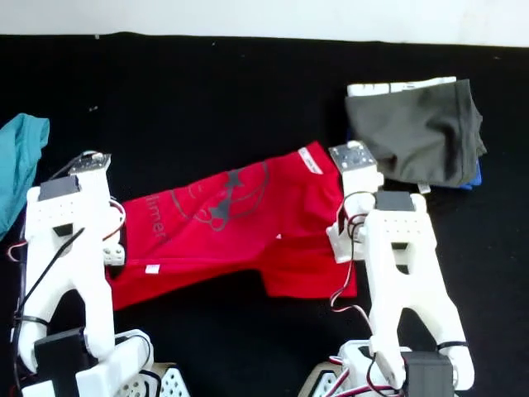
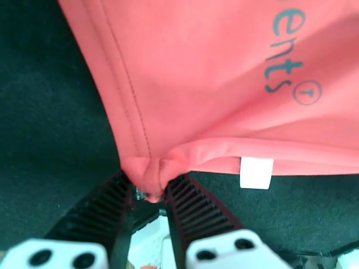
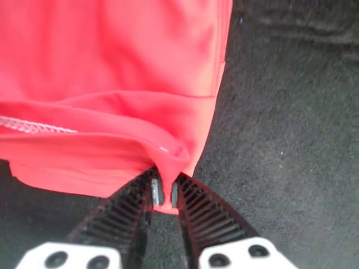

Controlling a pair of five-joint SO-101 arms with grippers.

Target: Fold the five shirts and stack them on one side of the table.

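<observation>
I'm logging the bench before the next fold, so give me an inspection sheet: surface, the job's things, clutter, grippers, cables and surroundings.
Surface: black table.
Job's things: red shirt spread mid-table; dark grey shirt folded at the far right atop a blue one; teal shirt at the left edge.
Clutter: nothing seen.
Grippers: left gripper shut on the red shirt's hem corner; right gripper shut on its opposite edge.
Cables: wires loop off the right arm near the red shirt.
Surroundings: pale strip beyond the table's far edge.
</observation>
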